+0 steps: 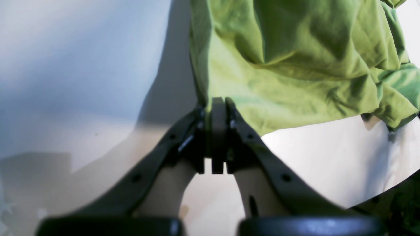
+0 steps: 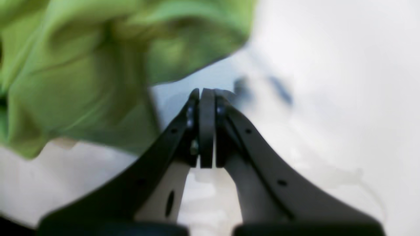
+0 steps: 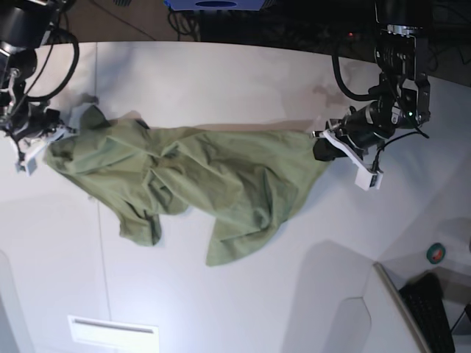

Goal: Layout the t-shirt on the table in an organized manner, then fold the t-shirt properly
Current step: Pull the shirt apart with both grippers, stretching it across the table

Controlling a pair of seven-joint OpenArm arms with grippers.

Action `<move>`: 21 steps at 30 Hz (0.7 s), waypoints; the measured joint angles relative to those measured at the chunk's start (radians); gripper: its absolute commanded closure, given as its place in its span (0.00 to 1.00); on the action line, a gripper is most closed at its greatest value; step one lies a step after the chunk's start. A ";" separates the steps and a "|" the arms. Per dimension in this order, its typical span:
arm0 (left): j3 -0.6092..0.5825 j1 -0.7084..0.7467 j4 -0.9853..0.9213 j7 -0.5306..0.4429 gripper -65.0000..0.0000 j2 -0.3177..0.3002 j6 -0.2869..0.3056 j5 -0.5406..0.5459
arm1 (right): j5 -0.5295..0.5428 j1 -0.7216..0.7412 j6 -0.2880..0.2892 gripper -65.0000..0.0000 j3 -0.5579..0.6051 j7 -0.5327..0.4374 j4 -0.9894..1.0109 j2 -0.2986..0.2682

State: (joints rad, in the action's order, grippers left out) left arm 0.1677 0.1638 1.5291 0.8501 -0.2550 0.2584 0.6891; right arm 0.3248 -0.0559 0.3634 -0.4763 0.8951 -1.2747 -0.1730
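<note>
Base view is showing the right pincer at the far left of the counter, meeting the shirt's left end. From there the shirt is stretching across the counter's middle toward the left pincer at the right, which is meeting the cloth's right corner. Between the two, the shirt is lying rumpled, with two loose flaps trailing toward the near edge. A thin seam is running down the counter's left part, and a pale rectangular panel is sitting near the bottom edge. A small round green-and-red thing is lying at the far right.

Right wrist view is blurring, yet the right pincer is showing its jaws pressed together; green cloth is bunching at the upper left, and whether any is caught between the tips cannot be told.

Left wrist view is showing the left pincer with jaws closed tight, pinching the shirt's lower left corner, while the cloth is spreading up and to the right over the white counter.
</note>
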 measured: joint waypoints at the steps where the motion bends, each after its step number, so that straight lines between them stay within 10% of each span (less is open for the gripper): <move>1: 0.000 0.000 0.001 0.000 1.00 0.000 0.000 0.000 | 0.003 -0.002 0.000 1.00 0.018 0.028 -0.016 0.013; 9: 0.000 0.000 0.002 0.000 1.00 -0.001 -0.001 0.000 | -0.002 0.026 -0.008 1.00 0.169 0.071 -0.183 0.056; 21: 0.137 0.018 0.003 0.006 1.00 -0.024 0.002 0.006 | 0.045 0.360 -0.064 1.00 0.385 -0.154 0.462 -0.028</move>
State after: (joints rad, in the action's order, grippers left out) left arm 0.3050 0.1814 1.5326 0.8566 -0.2790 0.2607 0.6952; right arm 0.3695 0.3046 0.2989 -0.0910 0.7406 -0.8131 -0.2012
